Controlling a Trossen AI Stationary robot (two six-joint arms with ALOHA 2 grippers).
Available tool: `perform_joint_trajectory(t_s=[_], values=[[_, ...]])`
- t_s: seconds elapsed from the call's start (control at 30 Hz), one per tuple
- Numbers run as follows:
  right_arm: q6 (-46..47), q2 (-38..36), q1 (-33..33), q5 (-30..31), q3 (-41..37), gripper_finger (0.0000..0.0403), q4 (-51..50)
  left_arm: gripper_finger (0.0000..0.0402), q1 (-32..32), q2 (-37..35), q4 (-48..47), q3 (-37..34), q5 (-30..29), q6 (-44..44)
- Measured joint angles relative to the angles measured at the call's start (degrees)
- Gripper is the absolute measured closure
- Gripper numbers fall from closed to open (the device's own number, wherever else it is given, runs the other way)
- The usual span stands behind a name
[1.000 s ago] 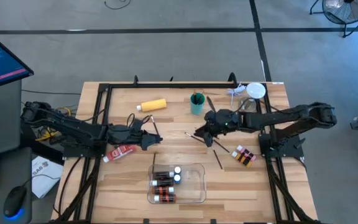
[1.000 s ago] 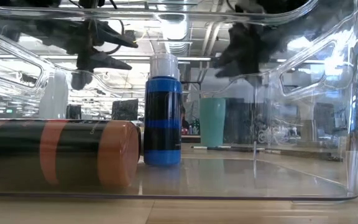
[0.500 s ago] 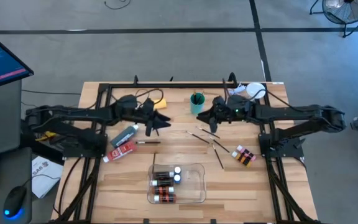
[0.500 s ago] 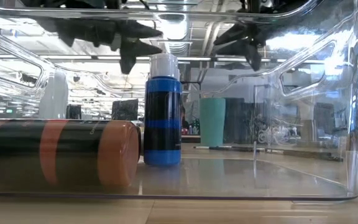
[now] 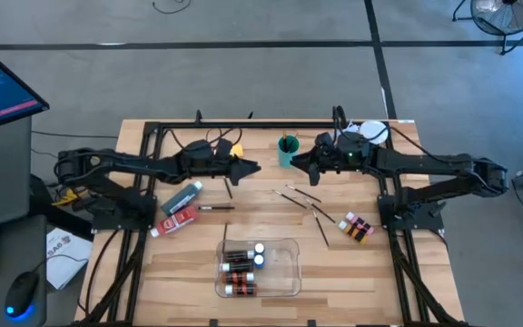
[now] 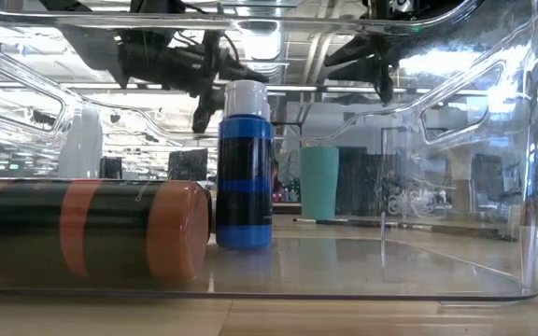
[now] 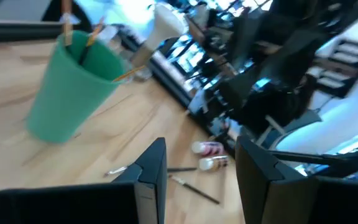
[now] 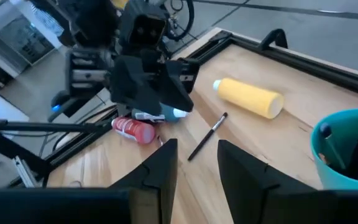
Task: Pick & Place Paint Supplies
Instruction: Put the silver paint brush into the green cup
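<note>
Brushes (image 5: 302, 200) lie scattered mid-bench; we see both grippers, left (image 5: 251, 167) and right (image 5: 300, 161), empty with fingers apart, flanking the teal cup (image 5: 288, 151).

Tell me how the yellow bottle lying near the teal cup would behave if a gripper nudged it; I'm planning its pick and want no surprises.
The yellow bottle lies on its side and looks round, so a sideways nudge would probably roll it along the table. Its smooth plastic surface may slip between narrow fingers. It looks bulkier than the small bottles, so likely somewhat heavier if full, though its contents aren't visible.
</note>
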Motion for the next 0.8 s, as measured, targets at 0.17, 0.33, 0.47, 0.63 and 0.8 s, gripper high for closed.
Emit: perform_joint_trajectory(t_s=[0.17, 0.33, 0.47, 0.63, 0.8], values=[[-2.4, 1.0, -1.1, 0.0, 0.0, 0.0294, -3.0, 0.0302, -0.6, 0.1, 0.8, 0.0, 0.4, 0.2], [-3.6, 1.0, -2.1, 0.0, 0.0, 0.0294, -8.0, 0.0302, -0.8, 0.2, 4.7, 0.0, 9.4, 0.4], [-3.5, 0.8, -2.5, 0.0, 0.0, 0.0294, -9.1, 0.0302, -2.5, -1.5, 14.6, 1.1, 15.0, 0.4], [-3.5, 0.8, -2.4, -0.2, 0.0, 0.0294, -9.1, 0.0303, -3.2, -5.7, 15.4, 4.3, 15.3, 0.0], [-3.5, 0.8, -2.4, -0.1, 0.0, 0.0294, -9.0, 0.0337, -3.1, -10.2, 20.4, 7.5, 24.3, -2.5]])
